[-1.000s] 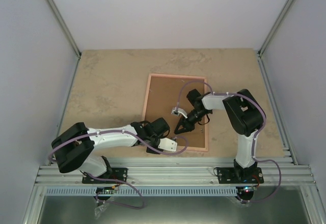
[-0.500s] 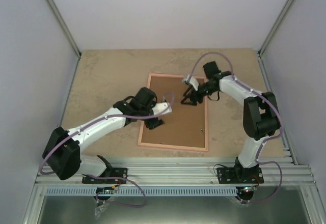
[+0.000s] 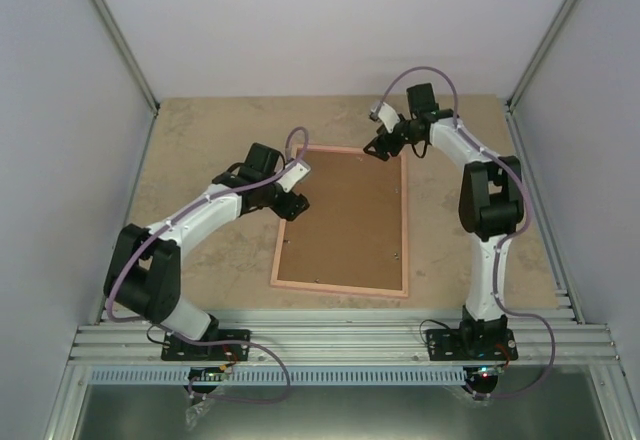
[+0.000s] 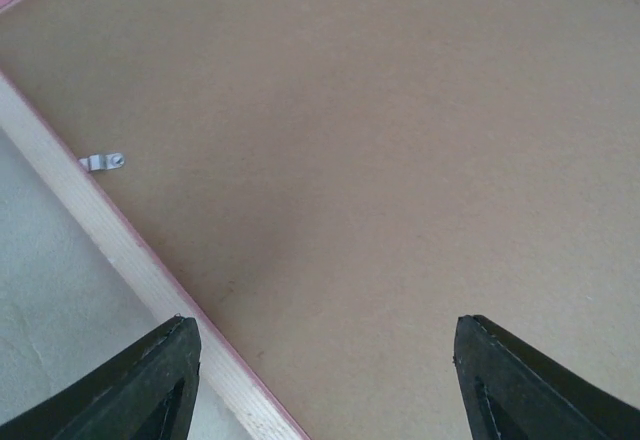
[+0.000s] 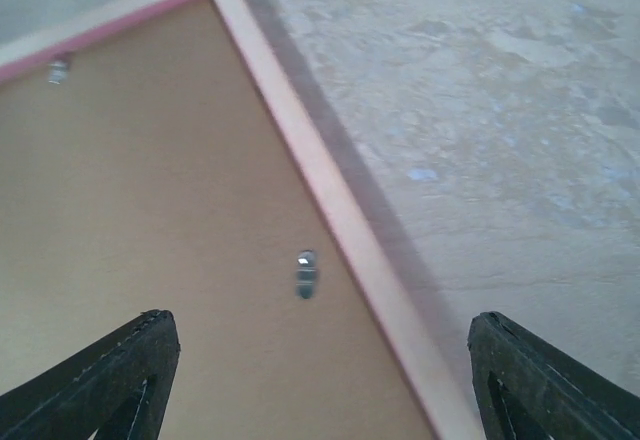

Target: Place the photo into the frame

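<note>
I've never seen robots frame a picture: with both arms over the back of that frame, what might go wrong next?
The metal tabs pinning the backing board are tiny beside the wide-open left jaws and right jaws, so a grab could slip or scratch. The frame lies unheld on the table; a push at its far corner might slide it. The photo is not in view, so whether it is inside cannot be told.

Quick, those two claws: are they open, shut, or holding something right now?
Left gripper: open, empty, over the left edge of the frame.
Right gripper: open, empty, over the frame's far right corner.
</note>
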